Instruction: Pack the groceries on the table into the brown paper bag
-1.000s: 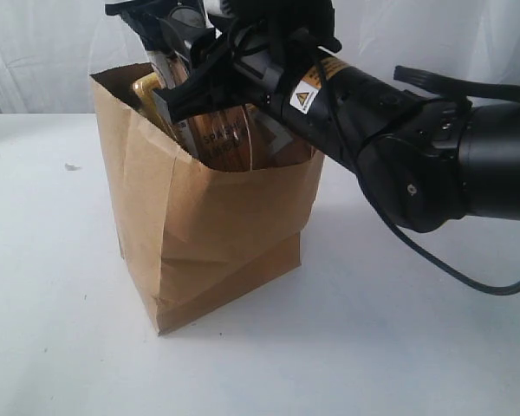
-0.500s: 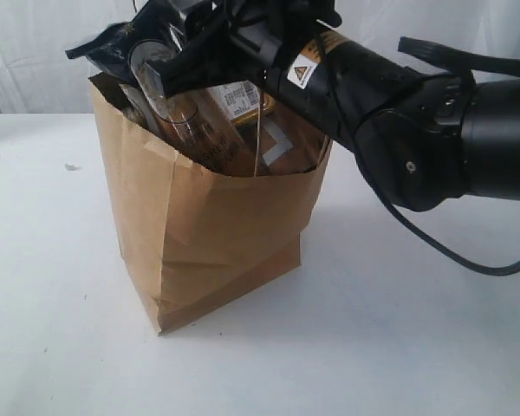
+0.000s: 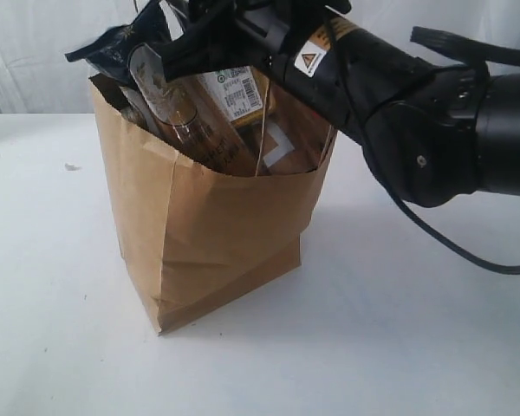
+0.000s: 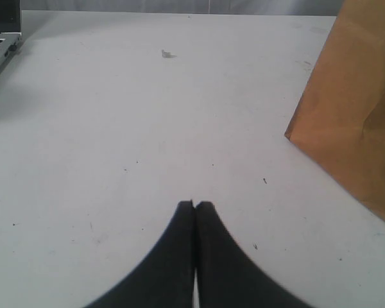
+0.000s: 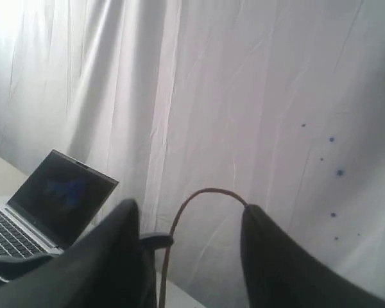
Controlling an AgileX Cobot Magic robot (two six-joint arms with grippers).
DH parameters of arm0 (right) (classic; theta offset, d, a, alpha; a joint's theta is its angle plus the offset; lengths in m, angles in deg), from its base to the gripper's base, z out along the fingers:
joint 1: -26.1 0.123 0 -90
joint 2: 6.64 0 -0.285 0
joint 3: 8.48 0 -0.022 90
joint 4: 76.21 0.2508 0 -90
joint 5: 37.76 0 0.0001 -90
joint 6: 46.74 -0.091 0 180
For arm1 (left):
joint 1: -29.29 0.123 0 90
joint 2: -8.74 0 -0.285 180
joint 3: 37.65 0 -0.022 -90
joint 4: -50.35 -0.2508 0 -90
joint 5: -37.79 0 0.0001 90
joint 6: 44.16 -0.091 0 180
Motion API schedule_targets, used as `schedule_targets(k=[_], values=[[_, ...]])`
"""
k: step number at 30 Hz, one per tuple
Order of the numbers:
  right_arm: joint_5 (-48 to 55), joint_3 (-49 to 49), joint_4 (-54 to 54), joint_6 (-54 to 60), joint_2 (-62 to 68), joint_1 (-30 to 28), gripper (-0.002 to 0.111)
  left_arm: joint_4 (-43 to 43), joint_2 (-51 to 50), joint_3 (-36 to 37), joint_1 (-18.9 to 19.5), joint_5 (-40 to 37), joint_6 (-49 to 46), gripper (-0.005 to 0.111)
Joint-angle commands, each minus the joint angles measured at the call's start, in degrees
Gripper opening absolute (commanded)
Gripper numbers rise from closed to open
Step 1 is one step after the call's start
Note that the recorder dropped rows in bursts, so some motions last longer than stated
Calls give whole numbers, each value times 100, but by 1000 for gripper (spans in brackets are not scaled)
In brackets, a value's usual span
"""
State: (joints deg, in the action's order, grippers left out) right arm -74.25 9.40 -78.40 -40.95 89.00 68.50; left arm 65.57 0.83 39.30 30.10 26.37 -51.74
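The brown paper bag (image 3: pixel 217 225) stands upright on the table (image 3: pixel 399 347), and its side also shows in the left wrist view (image 4: pixel 353 115). The long spaghetti pack (image 3: pixel 191 126) leans inside it against the left wall, its dark top end poking out. A barcode label (image 3: pixel 236 91) of another item shows behind it. My right gripper (image 3: pixel 195 39) hovers over the bag's mouth, open (image 5: pixel 187 208), with only a thin bag handle loop (image 5: pixel 202 192) arching between its fingers. My left gripper (image 4: pixel 194 204) is shut and empty above bare tabletop, left of the bag.
A laptop (image 4: pixel 0 38) sits at the table's far edge and also shows in the right wrist view (image 5: pixel 58 199). A white curtain (image 5: pixel 256 96) hangs behind. A small speck (image 3: pixel 69 166) lies on the table left of the bag.
The spaghetti pack has tipped leftward to lean on the bag's left wall. My right gripper has lifted slightly out of the bag's mouth. The left gripper stays shut.
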Motion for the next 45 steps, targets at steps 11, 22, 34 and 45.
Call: schedule_targets(k=[11, 22, 34, 45], values=[[2225, -842, 907, 66, -307, -71, 47, 42, 13, 27, -22, 30, -11, 0], [3093, -1077, 907, 320, -547, -120, 31, 42, 13, 27, -22, 30, -11, 0], [4840, -1087, 896, 300, -1067, -1184, 0, 42, 13, 27, -22, 30, -11, 0], [7979, -480, -2058, -1335, -1264, -2802, 0, 42, 13, 27, -22, 30, -11, 0]])
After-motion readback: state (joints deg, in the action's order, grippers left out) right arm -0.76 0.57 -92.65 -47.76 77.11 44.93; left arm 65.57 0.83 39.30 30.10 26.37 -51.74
